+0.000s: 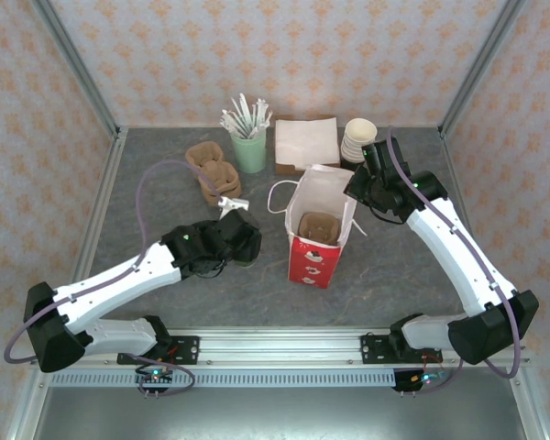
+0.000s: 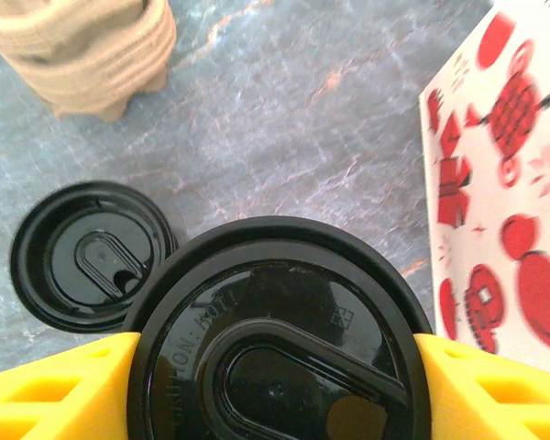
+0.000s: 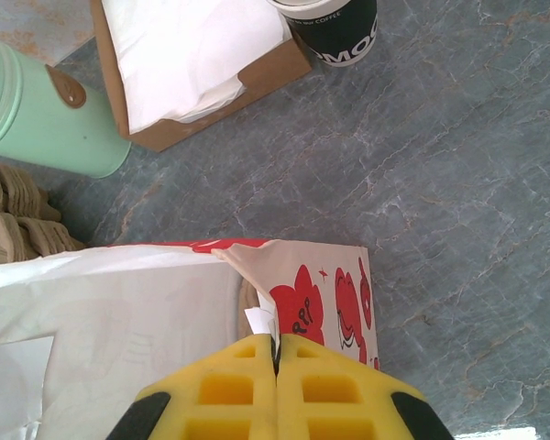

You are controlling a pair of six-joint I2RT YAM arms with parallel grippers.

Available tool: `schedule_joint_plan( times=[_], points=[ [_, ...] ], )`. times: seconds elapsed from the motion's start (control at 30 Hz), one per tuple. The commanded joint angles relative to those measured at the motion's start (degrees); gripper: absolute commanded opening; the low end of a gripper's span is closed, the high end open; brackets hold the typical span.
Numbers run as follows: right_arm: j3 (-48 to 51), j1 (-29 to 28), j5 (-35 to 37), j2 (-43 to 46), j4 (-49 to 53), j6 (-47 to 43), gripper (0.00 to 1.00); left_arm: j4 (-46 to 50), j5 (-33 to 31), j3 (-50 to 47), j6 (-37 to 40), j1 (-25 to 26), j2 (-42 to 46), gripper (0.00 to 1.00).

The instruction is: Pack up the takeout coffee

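Note:
The takeout coffee [image 2: 275, 339] shows its round black lid from above in the left wrist view, between two yellow fingers [image 2: 55, 390]. My left gripper [image 1: 241, 246] is part open around it, low over the table, left of the bag; in the top view the gripper covers most of the cup. The white paper bag with red prints [image 1: 323, 252] stands open in the middle, a brown cardboard carrier [image 1: 319, 227] inside. My right gripper [image 3: 277, 344] is shut on the bag's torn upper rim [image 3: 257, 266], at the bag's far right corner [image 1: 353, 188].
A second cup with a black lid [image 2: 87, 257] stands on the table just left of the first cup. Stacked cardboard carriers [image 1: 211, 170], a pale green cup of white sticks [image 1: 250, 147], a napkin box [image 1: 305, 142] and a stack of lidless cups [image 1: 358, 139] line the back.

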State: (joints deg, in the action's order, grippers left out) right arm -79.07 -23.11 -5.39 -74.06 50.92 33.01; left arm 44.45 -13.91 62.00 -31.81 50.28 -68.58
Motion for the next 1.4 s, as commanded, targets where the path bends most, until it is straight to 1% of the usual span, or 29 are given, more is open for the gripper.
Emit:
schedule_joint_plan(
  times=[0.0,0.13,0.17,0.4,0.57,0.73,1.03,1.2,1.3,1.33,1.37],
  points=[
    [1.0,-0.3,-0.5,0.5,-0.4,0.9,0.0,8.3,-1.4,6.1,0.5,0.5,2.5,0.68],
    [2.0,-0.4,-1.6,1.0,-2.0,2.9,0.0,14.4,-3.6,13.6,0.9,0.5,3.1,0.68],
    [2.4,-0.6,-1.6,1.2,-2.4,3.5,0.0,15.7,-4.1,15.5,2.6,0.5,3.1,0.68],
    [4.0,-2.2,-2.5,1.9,-7.0,8.9,0.0,22.9,-6.4,29.2,5.6,0.6,1.2,0.68],
    [4.0,-4.7,-1.8,1.7,-10.2,12.5,0.0,24.6,-6.7,37.5,7.6,0.6,-0.8,0.68],
    [3.3,-8.9,0.7,0.2,-12.2,15.5,0.0,24.3,-5.3,43.5,9.3,0.5,-3.0,0.68],
    [3.9,-16.2,3.6,-2.3,-16.9,21.1,0.0,22.2,-0.6,48.7,9.7,0.6,-7.7,0.68],
    [4.7,-18.0,3.5,-3.6,-19.1,22.9,0.0,20.5,0.9,49.3,9.7,0.6,-9.8,0.68],
    [5.3,-17.9,3.2,-3.6,-19.6,22.8,0.0,19.9,1.5,49.2,9.6,0.6,-11.5,0.68],
    [5.3,-17.9,3.2,-3.5,-19.4,22.5,0.02,19.7,1.6,49.0,9.5,0.6,-12.0,0.68],
    [5.1,-18.0,3.0,-3.4,-19.0,22.0,0.06,19.2,1.8,48.7,9.5,0.6,-12.5,0.68]
  ],
)
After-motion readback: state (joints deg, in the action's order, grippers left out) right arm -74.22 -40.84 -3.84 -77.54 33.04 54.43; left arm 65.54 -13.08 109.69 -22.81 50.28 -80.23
